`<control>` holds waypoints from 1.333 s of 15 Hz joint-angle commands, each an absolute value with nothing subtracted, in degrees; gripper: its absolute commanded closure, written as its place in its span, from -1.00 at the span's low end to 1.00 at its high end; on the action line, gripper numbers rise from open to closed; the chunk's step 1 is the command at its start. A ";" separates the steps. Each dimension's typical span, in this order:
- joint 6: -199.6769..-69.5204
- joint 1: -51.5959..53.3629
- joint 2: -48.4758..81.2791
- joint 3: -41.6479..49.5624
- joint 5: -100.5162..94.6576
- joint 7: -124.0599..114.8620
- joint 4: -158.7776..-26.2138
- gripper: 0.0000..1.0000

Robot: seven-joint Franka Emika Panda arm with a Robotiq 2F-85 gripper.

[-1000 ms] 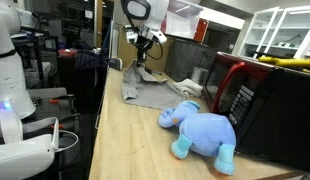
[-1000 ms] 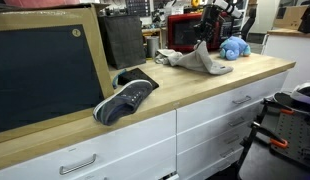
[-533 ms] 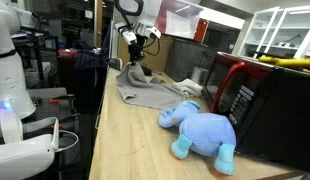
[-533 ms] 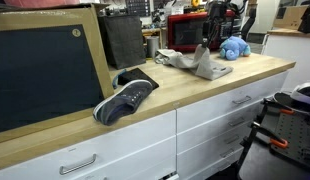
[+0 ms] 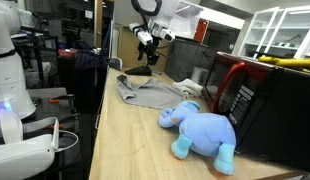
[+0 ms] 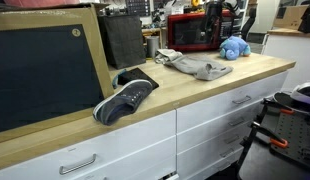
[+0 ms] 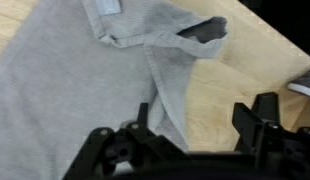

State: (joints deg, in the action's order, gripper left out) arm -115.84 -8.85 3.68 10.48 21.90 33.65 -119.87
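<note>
Leaning at the far left in an exterior view: a framed blackboard (image 6: 45,75), then a dark sneaker (image 6: 125,98) near the front edge of the wooden desk (image 6: 225,85). Further right, lying crumpled and low on the desk: the grey garment (image 6: 198,68), with a red microwave (image 6: 185,35) behind it and a blue plush elephant (image 6: 233,47) near its right side. Hanging above the garment, clear of it: the end effector (image 5: 147,45), fingers spread apart, gripping nothing. Visible only in the wrist view: a pale sewn label (image 7: 107,8) at the garment's neckline, print too small to read, and black fingers (image 7: 260,112) over cloth and bare wood.
</note>
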 commanded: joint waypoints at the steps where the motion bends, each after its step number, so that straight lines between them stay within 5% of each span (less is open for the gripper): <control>1: -115.38 -10.55 16.84 10.23 15.87 28.11 -109.00 -1.00; 12: -89.93 -13.60 24.13 7.47 9.95 20.50 -97.96 -1.00; 20: -92.30 -12.41 21.78 7.95 10.27 12.94 -104.93 -1.00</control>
State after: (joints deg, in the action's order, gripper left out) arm -90.78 -12.91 24.57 8.38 10.54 17.49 -100.84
